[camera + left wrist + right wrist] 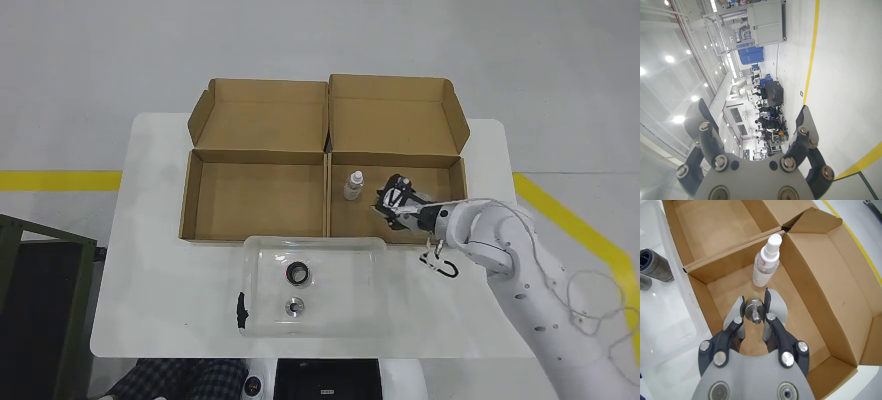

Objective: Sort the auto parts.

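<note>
My right gripper (754,303) is shut on a small metal bolt-like part (752,309) with a threaded end, held over the floor of the right cardboard box (455,180); from above that gripper (392,198) sits inside this box. A clear spray bottle with a white cap (765,262) stands upright in the same box, just beyond the fingertips (353,185). The clear plastic bin (262,320) in front of the boxes holds a dark ring-shaped part (299,273) and a metal cylinder (294,306). My left gripper (753,111) is open, pointed out at the room.
The left cardboard box (200,195) stands beside the right one, both with lids folded back. A small black piece (241,309) lies by the bin's left edge. Metal sleeves (655,265) show inside the bin in the right wrist view. White tabletop (150,280) lies bare to the left.
</note>
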Tool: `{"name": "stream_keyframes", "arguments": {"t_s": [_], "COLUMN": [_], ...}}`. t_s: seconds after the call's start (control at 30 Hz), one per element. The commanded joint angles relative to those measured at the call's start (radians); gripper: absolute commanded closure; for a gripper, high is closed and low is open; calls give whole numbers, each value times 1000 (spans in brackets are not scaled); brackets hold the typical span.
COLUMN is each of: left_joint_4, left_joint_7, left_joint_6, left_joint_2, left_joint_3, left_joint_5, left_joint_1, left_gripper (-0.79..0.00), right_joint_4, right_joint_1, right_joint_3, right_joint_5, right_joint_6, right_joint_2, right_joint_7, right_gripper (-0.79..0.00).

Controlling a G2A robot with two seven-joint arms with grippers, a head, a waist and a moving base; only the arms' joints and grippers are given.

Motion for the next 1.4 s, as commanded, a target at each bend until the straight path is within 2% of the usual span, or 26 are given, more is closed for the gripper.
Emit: {"name": "stream_keyframes", "arguments": {"t_s": [0.0, 0.47, 0.6, 0.8, 0.93, 1.0, 1.37], "left_joint_4": [0, 0, 0, 0, 0, 0, 0], "left_joint_7": [0, 0, 0, 0, 0, 0, 0], "left_joint_6": [0, 0, 0, 0, 0, 0, 0], "left_joint_2": [0, 0, 0, 0, 0, 0, 0], "left_joint_3": [0, 0, 0, 0, 0, 0, 0], "left_joint_5": [0, 0, 0, 0, 0, 0, 0], "left_joint_1": [0, 0, 0, 0, 0, 0, 0], "left_gripper": [-785, -785, -785, -785, -785, -785, -785], "right_joint_4": [18, 128, 140, 157, 169, 173, 102], "right_joint_1": [17, 111, 124, 144, 156, 160, 112], "right_joint_3": [-18, -132, -155, -188, -203, -208, -138], "right_joint_5": [-7, -67, -85, -97, -101, -100, -61], "right_joint_6": [1, 32, 45, 65, 72, 75, 73], "right_joint_2": [-3, -28, -34, -44, -50, -52, -39], "right_joint_7": [8, 51, 56, 62, 65, 66, 47], "right_gripper": [0, 0, -105, -185, -305, -336, -348]}}
